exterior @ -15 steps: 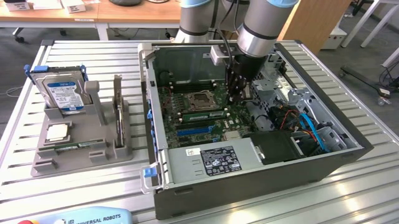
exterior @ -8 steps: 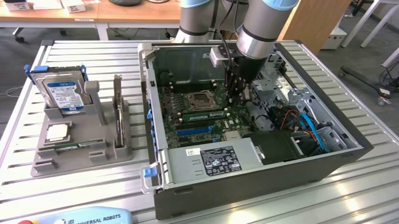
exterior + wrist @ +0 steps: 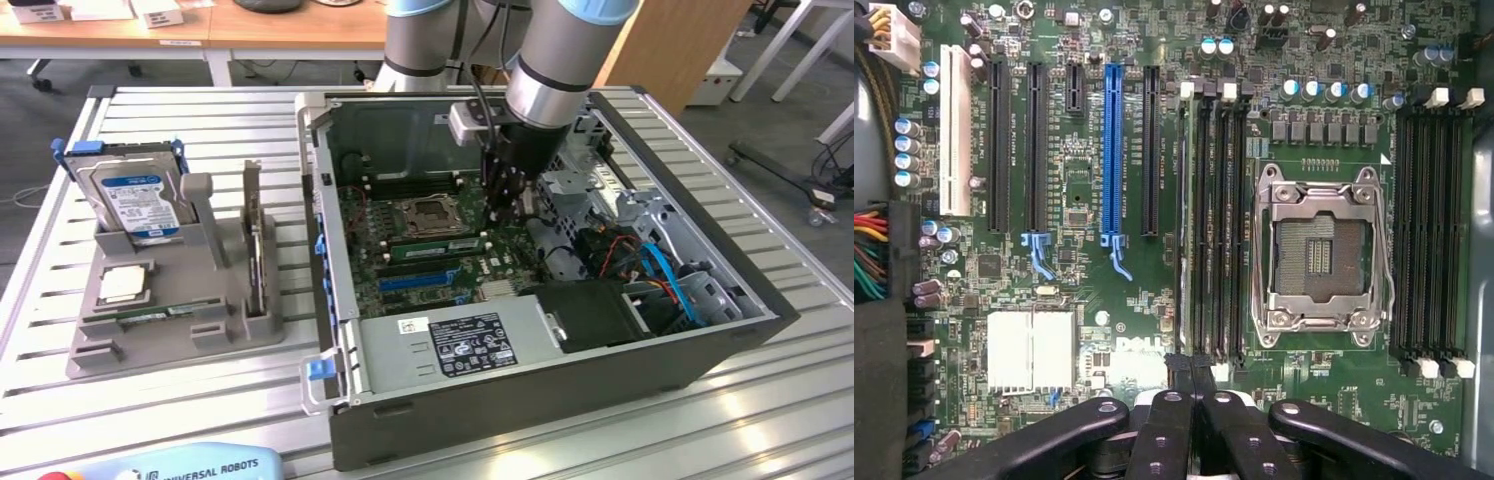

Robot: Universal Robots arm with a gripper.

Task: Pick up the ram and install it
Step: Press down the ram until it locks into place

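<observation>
The gripper has its fingers pressed together, holding nothing, tips down at the end of the memory slots. In the exterior view it stands mid-frame inside the case, and the ram appears to lie in a slot just below the socket, left of the tips. Judged from here, pushing on one end alone could leave the ram tilted with a latch unclosed, or flex the board

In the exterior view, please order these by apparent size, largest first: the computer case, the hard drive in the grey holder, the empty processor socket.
1. Computer case, clearly the largest.
2. Hard drive, standing upright in the grey holder.
3. Processor socket on the motherboard, the smallest.
</observation>
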